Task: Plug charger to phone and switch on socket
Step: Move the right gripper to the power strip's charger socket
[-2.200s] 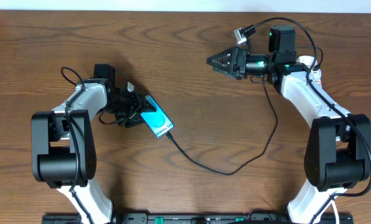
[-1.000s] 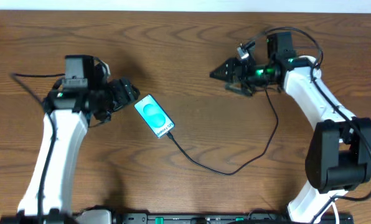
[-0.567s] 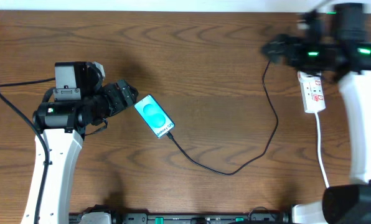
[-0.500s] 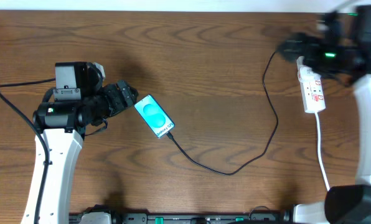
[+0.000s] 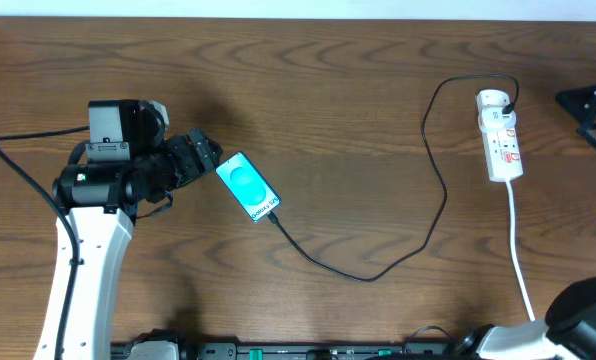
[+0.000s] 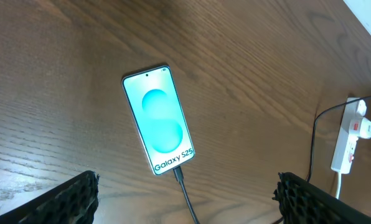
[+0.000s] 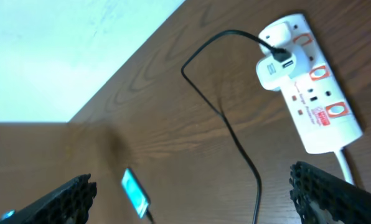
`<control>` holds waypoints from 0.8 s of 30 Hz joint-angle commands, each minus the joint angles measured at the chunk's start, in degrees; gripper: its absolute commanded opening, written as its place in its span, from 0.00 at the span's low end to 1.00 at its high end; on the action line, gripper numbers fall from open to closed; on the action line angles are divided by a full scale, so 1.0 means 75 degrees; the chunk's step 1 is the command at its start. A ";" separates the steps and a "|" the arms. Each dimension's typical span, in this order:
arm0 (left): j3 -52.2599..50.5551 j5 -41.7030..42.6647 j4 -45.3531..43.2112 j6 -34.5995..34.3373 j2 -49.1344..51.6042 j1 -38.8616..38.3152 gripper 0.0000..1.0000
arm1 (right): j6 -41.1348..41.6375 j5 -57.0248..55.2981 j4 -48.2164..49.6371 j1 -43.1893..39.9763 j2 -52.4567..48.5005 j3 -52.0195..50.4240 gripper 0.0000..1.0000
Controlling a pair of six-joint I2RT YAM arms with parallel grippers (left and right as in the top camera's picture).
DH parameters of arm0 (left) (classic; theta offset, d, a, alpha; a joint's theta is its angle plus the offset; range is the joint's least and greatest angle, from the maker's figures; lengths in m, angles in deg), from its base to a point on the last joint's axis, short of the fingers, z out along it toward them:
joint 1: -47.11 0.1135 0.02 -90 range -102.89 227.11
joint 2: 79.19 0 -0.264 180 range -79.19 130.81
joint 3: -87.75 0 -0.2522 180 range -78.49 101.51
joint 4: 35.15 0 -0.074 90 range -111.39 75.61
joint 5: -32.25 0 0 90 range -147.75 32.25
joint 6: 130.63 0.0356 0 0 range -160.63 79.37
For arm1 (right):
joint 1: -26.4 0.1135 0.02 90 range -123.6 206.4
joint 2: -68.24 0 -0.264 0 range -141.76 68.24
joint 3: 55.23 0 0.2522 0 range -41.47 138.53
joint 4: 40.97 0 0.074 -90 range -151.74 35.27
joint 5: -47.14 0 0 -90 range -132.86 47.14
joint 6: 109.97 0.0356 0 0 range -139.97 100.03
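Note:
The phone (image 5: 248, 187) lies flat on the wooden table, its teal screen lit; it also shows in the left wrist view (image 6: 159, 118) and small in the right wrist view (image 7: 136, 193). The charger cable (image 5: 368, 276) is plugged into the phone's lower end (image 6: 179, 177) and runs in a loop to a white adapter (image 7: 274, 62) in the socket (image 5: 501, 140). My left gripper (image 5: 206, 160) is open and empty, just left of the phone. My right gripper (image 5: 590, 115) is open and empty at the right edge, apart from the socket (image 7: 310, 106).
The socket's white cord (image 5: 518, 250) runs down toward the table's front edge. The table's far edge meets a pale wall (image 7: 61, 50). The left arm's own cable (image 5: 28, 140) hangs at the far left.
My right arm has drawn back from the socket to the right edge of the overhead view, leaving the socket fully uncovered. The left arm, phone and cable have not moved in the last half second.

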 commanded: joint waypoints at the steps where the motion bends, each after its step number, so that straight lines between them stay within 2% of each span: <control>1: 0.0026 -0.0064 0.0044 0.0047 -0.0015 0.0017 0.92 | -0.0799 0.1107 -0.0047 -0.0079 -0.0787 0.0050 0.99; 3: 0.0023 -0.0067 0.0117 0.0052 -0.0015 0.0017 0.92 | -0.1078 0.1970 -0.0029 -0.0026 -0.1542 0.0052 0.99; 8: 0.0023 -0.0067 0.0224 0.0221 -0.0015 0.0017 0.92 | -0.1174 0.2060 0.0154 0.0082 -0.2640 0.0166 0.99; 14: 0.0023 -0.0070 0.0213 0.0221 -0.0015 0.0017 0.92 | -0.1183 0.1131 0.0192 0.0181 -0.3156 0.0793 0.99; 24: 0.0023 -0.0073 0.0213 0.0219 -0.0015 0.0017 0.91 | -0.1180 -0.0507 0.0012 0.0239 -0.3238 0.1716 0.99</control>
